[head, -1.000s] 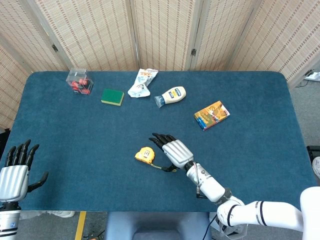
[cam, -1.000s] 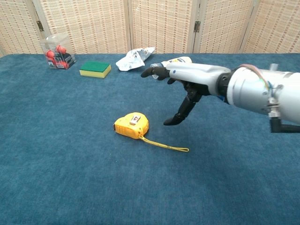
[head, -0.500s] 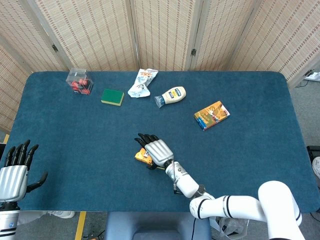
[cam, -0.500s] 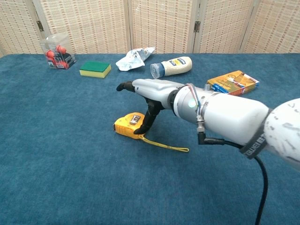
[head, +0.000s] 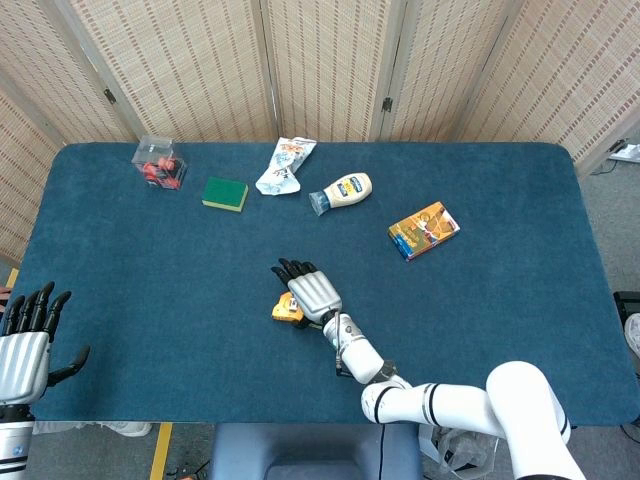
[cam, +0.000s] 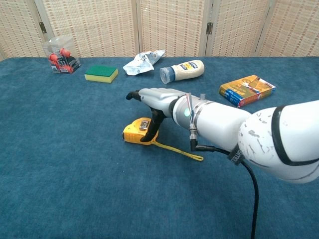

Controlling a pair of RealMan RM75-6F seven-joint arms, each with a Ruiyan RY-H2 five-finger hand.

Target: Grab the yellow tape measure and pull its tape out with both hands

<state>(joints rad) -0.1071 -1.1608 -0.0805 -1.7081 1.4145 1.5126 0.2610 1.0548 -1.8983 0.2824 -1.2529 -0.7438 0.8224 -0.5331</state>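
We see our right robot hand spread over the small yellow plastic tape measure, thumb touching it, on the blue-carpeted counter, left robot hand spread apart.

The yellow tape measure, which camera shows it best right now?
The chest view. There the yellow tape measure shows its side and top, with its yellow strap trailing on the table and the right hand reaching over it. In the head view, that hand hides part of it.
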